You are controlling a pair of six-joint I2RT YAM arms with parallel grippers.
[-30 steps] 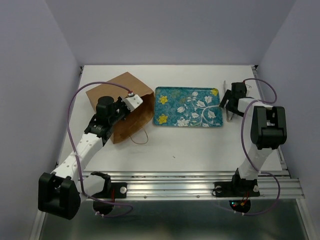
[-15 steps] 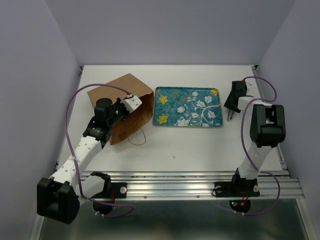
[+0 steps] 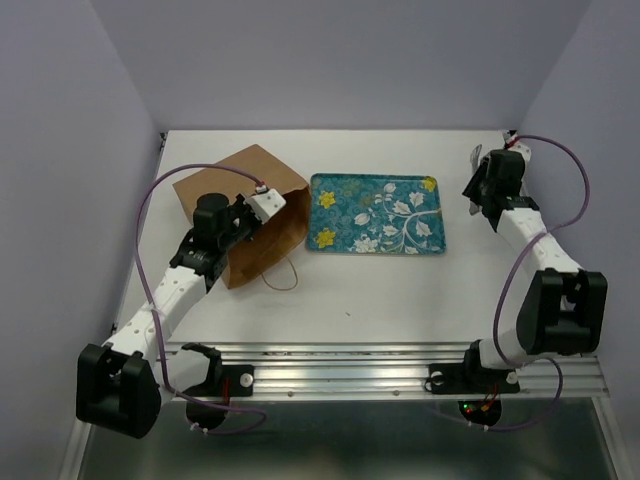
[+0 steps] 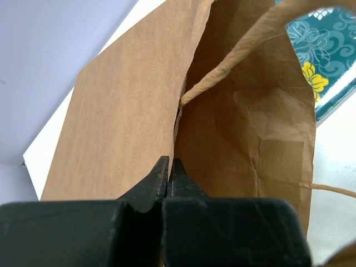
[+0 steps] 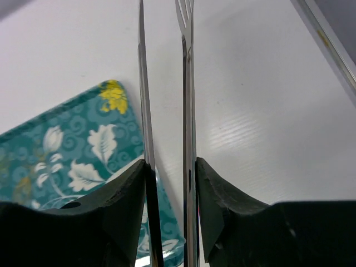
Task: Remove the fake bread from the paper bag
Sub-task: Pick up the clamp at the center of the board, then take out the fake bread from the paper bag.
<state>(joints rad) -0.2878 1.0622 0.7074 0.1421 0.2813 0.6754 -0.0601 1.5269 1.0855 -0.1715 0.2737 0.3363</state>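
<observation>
The brown paper bag (image 3: 250,205) lies on its side at the left of the table, mouth towards the tray. My left gripper (image 3: 272,203) is shut on the bag's upper mouth edge (image 4: 179,105), its fingertips (image 4: 161,167) pressed together on the paper. A cord handle (image 4: 245,47) arcs across the opening. The fake bread is hidden; the inside of the bag shows only paper. My right gripper (image 3: 484,178) is at the back right, shut on a pair of metal tongs (image 5: 187,83), whose two blades run up between the fingers (image 5: 130,183).
A teal floral tray (image 3: 372,250) lies in the middle of the table, right of the bag; its corner (image 5: 72,139) shows below my right gripper. The bag's other handle (image 3: 280,275) loops onto the table in front. The table's right rail (image 5: 328,39) is close.
My right gripper has closed on the tongs and lifted them. My left gripper has stayed on the bag's edge, which hardly moved.
</observation>
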